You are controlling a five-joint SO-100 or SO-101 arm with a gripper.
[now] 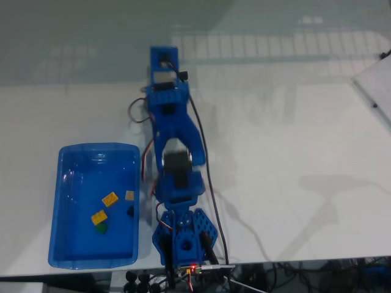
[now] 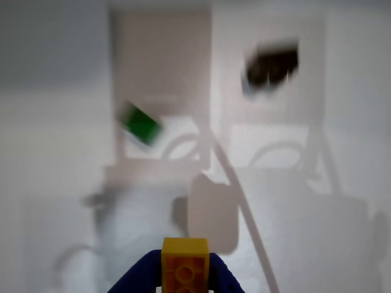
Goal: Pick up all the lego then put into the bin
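Wrist view, bottom centre: gripper (image 2: 185, 276) clamps a yellow lego brick (image 2: 185, 264) btwn its blue jaws. Green brick (image 2: 141, 125) blurred upper left, black brick (image 2: 272, 64) upper right. Fixed view: blue bin (image 1: 58, 210) lower left w/ several bricks inside.

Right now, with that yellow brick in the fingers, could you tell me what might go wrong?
The yellow brick sits between the very tips of the fingers, so it may slip out before reaching the blue bin. The wrist view is motion-blurred, so the green brick and black brick could be misjudged.
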